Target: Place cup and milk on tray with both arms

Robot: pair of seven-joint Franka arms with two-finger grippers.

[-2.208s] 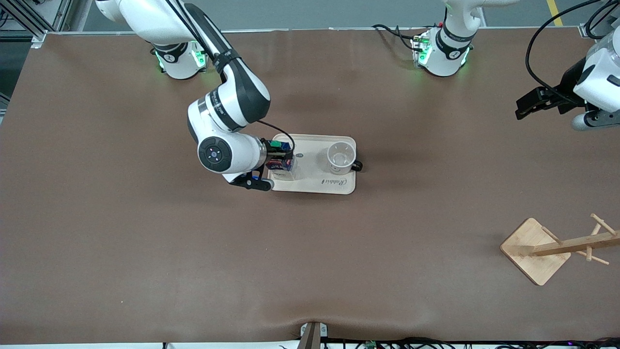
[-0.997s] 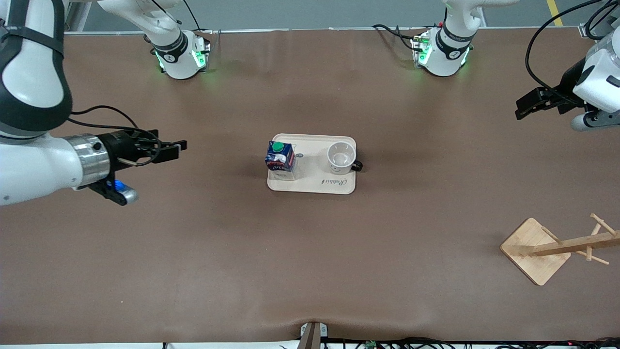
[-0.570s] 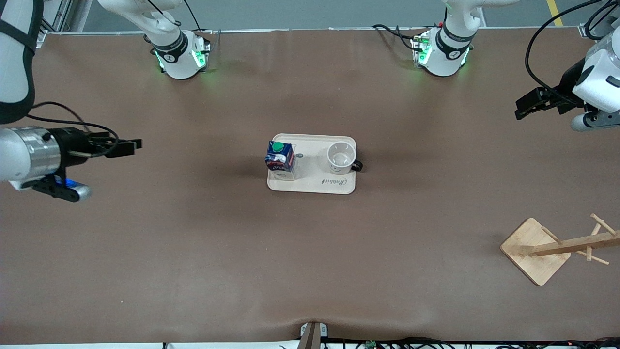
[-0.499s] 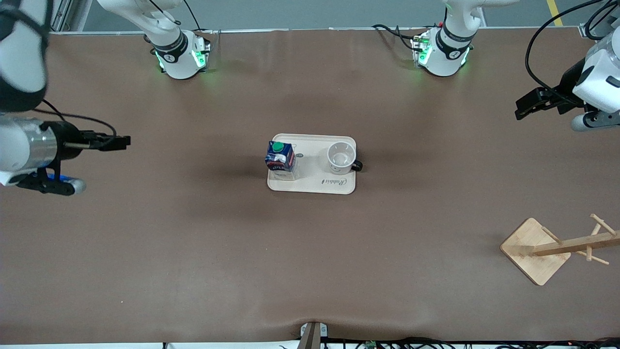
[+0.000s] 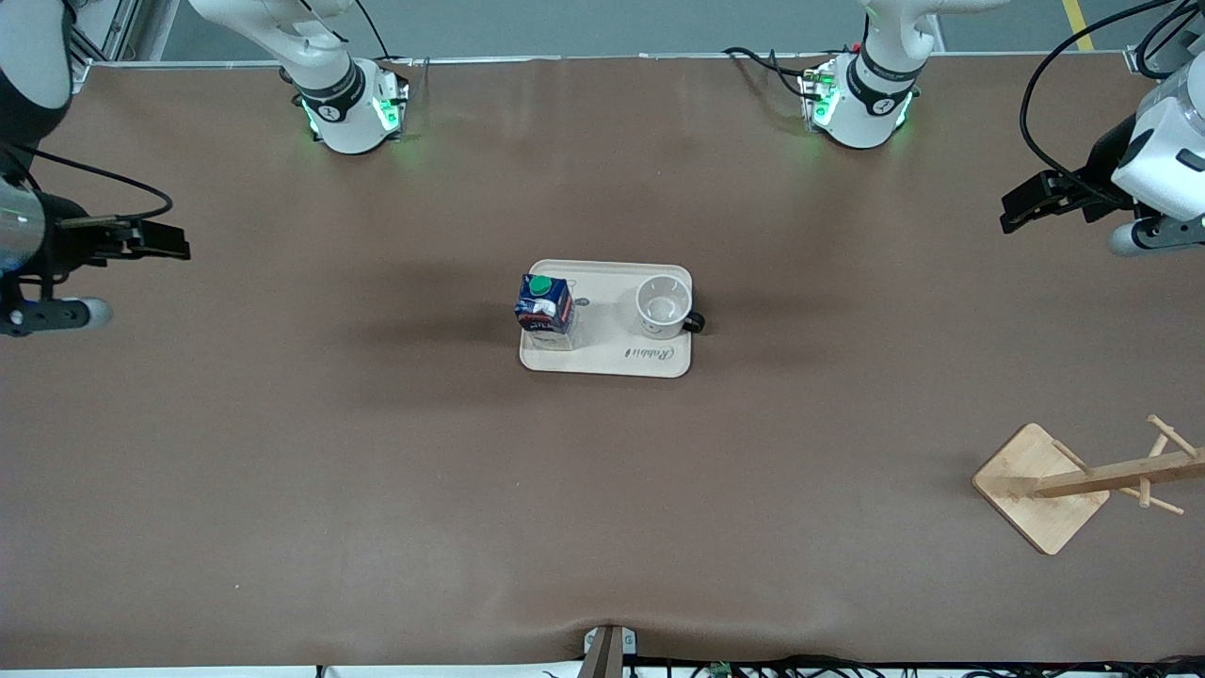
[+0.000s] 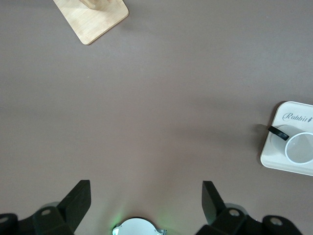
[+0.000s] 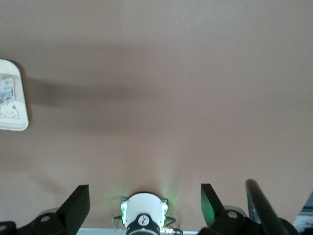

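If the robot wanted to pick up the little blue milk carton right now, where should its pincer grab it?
Probably around the flat sides of the small dark blue carton with the green cap, just under the top. It stands upright on the cream tray, so coming from the right arm's end avoids the white mug beside it.

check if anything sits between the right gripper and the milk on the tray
Nothing visible does. Only bare brown table lies between the open right gripper, up at its own end, and the milk, standing beside the cup on the tray.
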